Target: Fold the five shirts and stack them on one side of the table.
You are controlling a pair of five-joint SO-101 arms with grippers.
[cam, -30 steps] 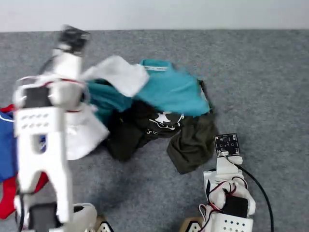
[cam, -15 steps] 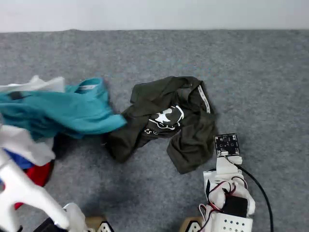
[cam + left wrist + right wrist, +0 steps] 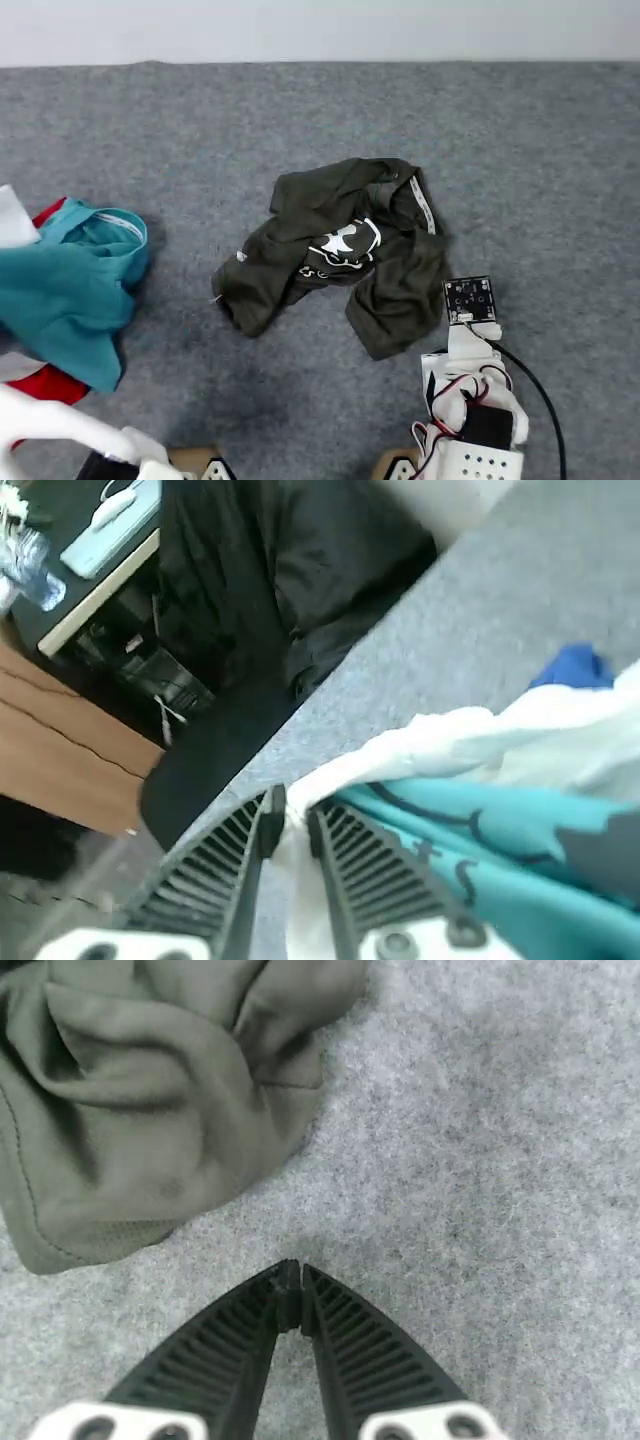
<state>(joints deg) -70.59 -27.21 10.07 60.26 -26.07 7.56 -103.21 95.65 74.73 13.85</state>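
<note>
Dark olive shirt (image 3: 340, 250), crumpled knit with a white chest print, lies in a loose heap near the middle of the grey felt-covered table (image 3: 520, 150). 1 sleeve trails toward the near edge. Not folded.

Teal shirt (image 3: 70, 290), soft jersey with a ribbed collar, is bunched at the left edge of the table, well apart from the olive heap. A corner of white shirt (image 3: 12, 218) sits beside its collar, and red shirt (image 3: 45, 385) pokes out beneath it in 2 places. Left wrist view: white shirt (image 3: 480, 740) draped over teal shirt (image 3: 480, 850), with a scrap of blue cloth (image 3: 572, 667) on the felt just beyond them.

Left gripper (image 3: 292, 810): jaws nearly together, pinching a fold of the white shirt between them. A white link of the left arm (image 3: 50, 425) crosses the near-left corner.

Right gripper (image 3: 291, 1280): jaws together, tips touching, holding nothing, over bare felt just beside the hem of the dark olive shirt (image 3: 160, 1090). Right arm (image 3: 470, 400) sits at the near edge, right of the heap.
</note>
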